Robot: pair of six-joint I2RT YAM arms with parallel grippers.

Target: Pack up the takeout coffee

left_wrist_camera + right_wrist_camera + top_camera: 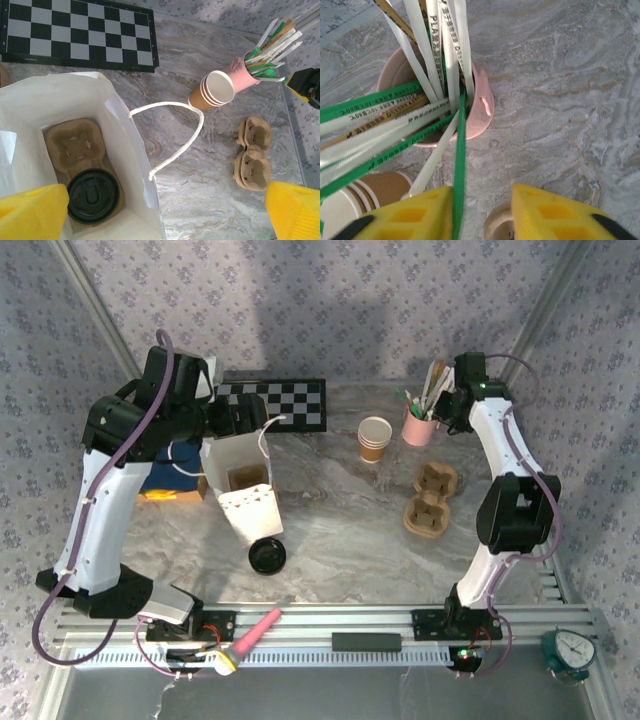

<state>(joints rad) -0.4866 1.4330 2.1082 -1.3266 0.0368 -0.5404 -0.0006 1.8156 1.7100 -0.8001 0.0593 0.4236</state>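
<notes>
Risk was tipping the pink cup [482, 107]: your right fingers [555, 215] straddled a green straw [460, 165], grip unclear; left fingers [32, 212] gaped open.

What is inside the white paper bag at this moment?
Inside the white paper bag lies a brown pulp cup carrier, with a round black lid over one slot. Whatever is under the lid is covered and cannot be seen.

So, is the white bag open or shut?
Open. The bag has its mouth spread wide; looking down in the left wrist view, a carrier and a black lid show inside.
</notes>
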